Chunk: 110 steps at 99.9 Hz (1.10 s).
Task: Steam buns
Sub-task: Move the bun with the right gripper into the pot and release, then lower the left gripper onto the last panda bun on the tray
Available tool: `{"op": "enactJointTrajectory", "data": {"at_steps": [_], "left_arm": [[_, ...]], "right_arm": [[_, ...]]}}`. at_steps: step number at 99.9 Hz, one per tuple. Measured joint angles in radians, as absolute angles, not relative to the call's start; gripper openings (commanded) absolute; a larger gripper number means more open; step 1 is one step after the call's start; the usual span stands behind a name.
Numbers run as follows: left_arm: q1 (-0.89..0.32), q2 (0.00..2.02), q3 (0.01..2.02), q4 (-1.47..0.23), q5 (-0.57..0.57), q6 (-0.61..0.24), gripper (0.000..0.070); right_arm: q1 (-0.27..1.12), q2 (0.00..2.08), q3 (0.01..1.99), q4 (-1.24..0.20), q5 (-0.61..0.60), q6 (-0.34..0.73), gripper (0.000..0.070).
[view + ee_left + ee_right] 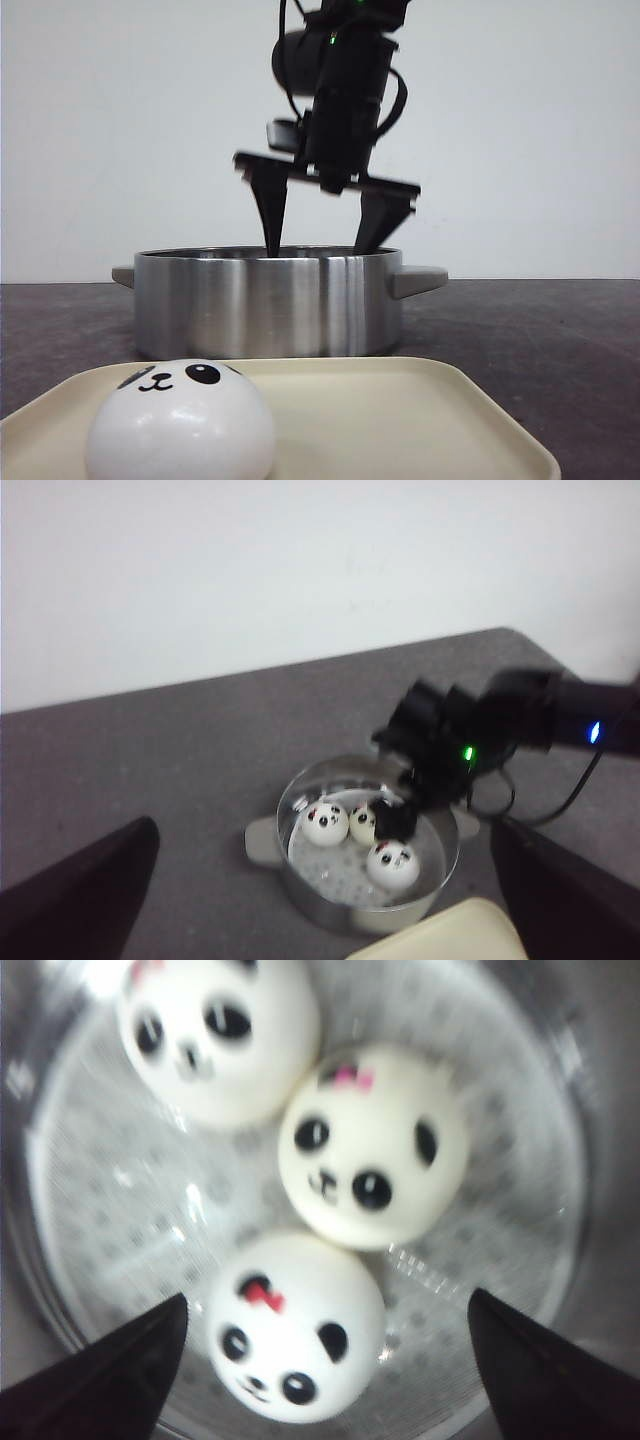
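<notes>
A steel pot point(260, 300) stands mid-table with three panda buns on its perforated floor: one point(215, 1035), a second point(375, 1145) and a third with a red bow point(295, 1330). My right gripper point(320, 245) is open with its fingertips dipped inside the pot rim. In the right wrist view point(325, 1380) its jaws straddle the red-bow bun with a gap on each side. A fourth bun point(180, 425) lies on the cream tray point(400, 420) in front. My left gripper point(325, 920) is open and empty, high above the table, looking down on the pot point(300, 880).
The pot has a handle on each side point(418, 280). The dark grey table point(540, 340) runs back to a white wall. The tray's corner shows in the left wrist view point(450, 935), close to the pot.
</notes>
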<state>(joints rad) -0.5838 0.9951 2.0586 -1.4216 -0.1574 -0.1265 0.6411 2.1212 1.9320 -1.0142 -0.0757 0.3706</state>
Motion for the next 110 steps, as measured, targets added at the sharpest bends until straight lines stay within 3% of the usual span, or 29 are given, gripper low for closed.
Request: {"op": "enactJointTrajectory", "data": {"at_steps": [4, 9, 32, 50, 81, 110], "left_arm": [[-0.584, 0.995, 2.035, -1.422, -0.157, -0.135, 0.0676], [-0.584, 0.995, 1.997, -1.422, -0.15, -0.152, 0.0676], [-0.585, 0.982, 1.681, -1.415, 0.017, -0.245, 0.0676], [-0.63, 0.95, 1.333, -1.216, 0.176, -0.319, 0.0676], [-0.775, 1.015, 0.932, -0.949, 0.237, -0.465, 0.0676], [-0.893, 1.262, 0.91, -0.814, 0.216, -0.49, 0.0676]], "right_arm": [[0.639, 2.121, 1.969, -1.028, -0.075, 0.364, 0.0286], [0.64, 2.115, 2.015, -1.044, -0.075, 0.349, 0.0002], [0.7, 1.89, 2.125, -1.063, 0.071, 0.27, 0.0017], [0.816, 1.598, 2.146, -1.052, 0.251, 0.189, 0.0016], [0.916, 1.341, 2.146, -1.174, 0.371, 0.137, 0.0016], [0.916, 1.232, 2.145, -1.259, 0.419, 0.135, 0.0016]]}}
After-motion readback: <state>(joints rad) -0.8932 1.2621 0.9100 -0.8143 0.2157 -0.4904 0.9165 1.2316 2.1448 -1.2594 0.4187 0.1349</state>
